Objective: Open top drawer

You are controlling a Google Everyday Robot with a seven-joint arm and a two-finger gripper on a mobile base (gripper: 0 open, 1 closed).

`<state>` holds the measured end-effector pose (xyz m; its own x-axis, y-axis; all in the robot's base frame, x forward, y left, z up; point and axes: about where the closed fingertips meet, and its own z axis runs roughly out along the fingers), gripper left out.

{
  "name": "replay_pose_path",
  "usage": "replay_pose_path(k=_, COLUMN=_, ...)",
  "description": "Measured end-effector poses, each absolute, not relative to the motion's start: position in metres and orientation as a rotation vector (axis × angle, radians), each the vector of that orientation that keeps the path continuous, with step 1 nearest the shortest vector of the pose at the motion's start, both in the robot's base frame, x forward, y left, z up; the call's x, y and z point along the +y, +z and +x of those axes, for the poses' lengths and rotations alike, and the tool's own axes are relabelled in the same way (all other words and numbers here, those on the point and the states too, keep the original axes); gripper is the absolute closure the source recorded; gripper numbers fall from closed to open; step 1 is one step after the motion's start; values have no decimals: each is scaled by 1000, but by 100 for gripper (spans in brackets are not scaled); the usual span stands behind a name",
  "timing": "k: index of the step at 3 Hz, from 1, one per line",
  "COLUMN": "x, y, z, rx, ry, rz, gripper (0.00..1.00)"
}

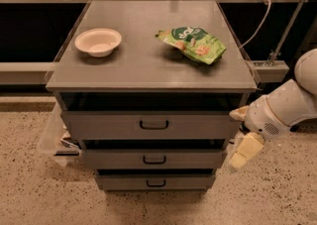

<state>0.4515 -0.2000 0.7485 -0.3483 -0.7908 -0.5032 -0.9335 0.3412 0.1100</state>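
We see the gripper (pixel 238 139) at about 4 o'clock in the view, at the right-hand edge of the grey metal cabinet (pixel 143 68). Its jaws stand wide apart with nothing held: one pale finger sits level with the upper edge of the top drawer (pixel 104 126), the other hangs lower, level with the middle drawer (pixel 114 159). They lie close against the cabinet's right side, though we cannot tell whether they touch it.

The top drawer sits just below centre, directly beneath the cabinet's overhanging top, with a dark gap above its front panel. Its dark loop handle (pixel 154 125) is at the panel's middle, well to the 9 o'clock side of the gripper. Below the middle drawer comes the bottom drawer (pixel 119 183).

On the cabinet top, a white bowl (pixel 98 41) rests upright toward 10 o'clock, and a green snack bag (pixel 193 44) lies flat toward 1 o'clock, the two well apart
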Motion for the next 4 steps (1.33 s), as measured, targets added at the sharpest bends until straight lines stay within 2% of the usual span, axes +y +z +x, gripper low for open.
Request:
replay_pose_path(k=2, x=-215, y=743, z=459, rx=2179, ry=503, rz=-1353, gripper=0)
replay_pose_path(k=4, x=-206, y=724, z=509, rx=2006, ry=551, rz=-1383, gripper=0)
